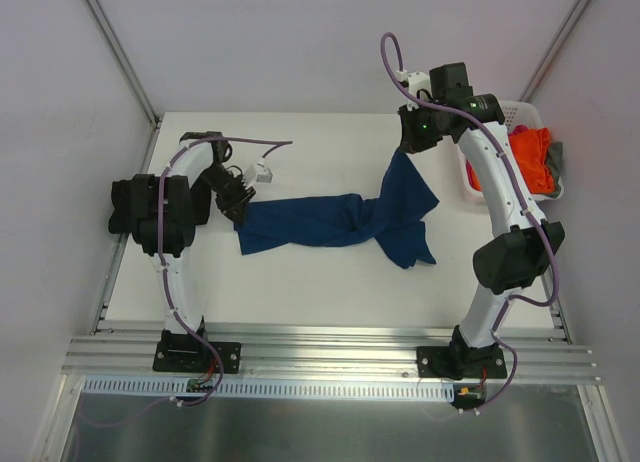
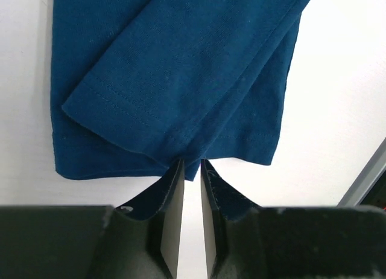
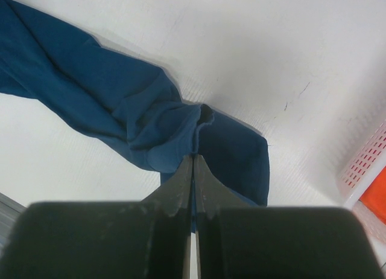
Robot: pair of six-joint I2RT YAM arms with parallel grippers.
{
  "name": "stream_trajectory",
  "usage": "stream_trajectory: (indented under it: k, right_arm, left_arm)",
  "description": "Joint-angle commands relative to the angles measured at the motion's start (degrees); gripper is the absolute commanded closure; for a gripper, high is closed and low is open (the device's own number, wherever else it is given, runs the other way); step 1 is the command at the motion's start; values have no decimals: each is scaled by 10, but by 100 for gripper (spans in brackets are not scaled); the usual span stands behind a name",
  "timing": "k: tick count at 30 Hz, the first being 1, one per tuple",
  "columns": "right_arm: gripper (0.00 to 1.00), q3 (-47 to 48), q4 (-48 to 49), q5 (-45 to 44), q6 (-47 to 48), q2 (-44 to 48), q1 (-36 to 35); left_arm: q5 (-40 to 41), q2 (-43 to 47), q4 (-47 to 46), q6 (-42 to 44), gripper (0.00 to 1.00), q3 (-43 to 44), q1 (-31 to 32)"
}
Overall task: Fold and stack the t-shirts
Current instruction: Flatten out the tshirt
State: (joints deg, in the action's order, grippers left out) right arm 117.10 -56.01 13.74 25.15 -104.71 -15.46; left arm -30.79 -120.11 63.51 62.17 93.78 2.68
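Observation:
A navy blue t-shirt (image 1: 320, 222) lies stretched across the middle of the table, twisted near its right end; its chest print does not show. My left gripper (image 1: 238, 210) is closing on the shirt's left edge; in the left wrist view the hem (image 2: 181, 67) is between the fingertips of that gripper (image 2: 192, 165). My right gripper (image 1: 405, 150) is shut on the shirt's right end and holds it lifted off the table. In the right wrist view the bunched cloth (image 3: 90, 86) runs from this closed gripper (image 3: 193, 158). The black shirt is out of view.
A white plastic basket (image 1: 512, 110) stands at the table's far right, behind my right arm, and its rim also shows in the right wrist view (image 3: 368, 164). It holds an orange shirt (image 1: 535, 152) and a grey one (image 1: 556, 157).

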Motion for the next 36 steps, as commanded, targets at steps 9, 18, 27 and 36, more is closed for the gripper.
stream_trajectory:
  k: [9,18,27,36]
  right_arm:
    - [99,29,9,-6,3,4,1]
    - [99,15,9,-13,8,19,1]
    - [99,18,11,-15,8,18,2]
    - [99,24,11,-13,4,18,3]
  left_arm:
    - [-11,1,18,-18,92,13,8]
    - [3,-11,14,-28,83,0,23]
    - [35,-35,15,-50,93,13,28]
    - [14,-14,10,-60,100,13,23]
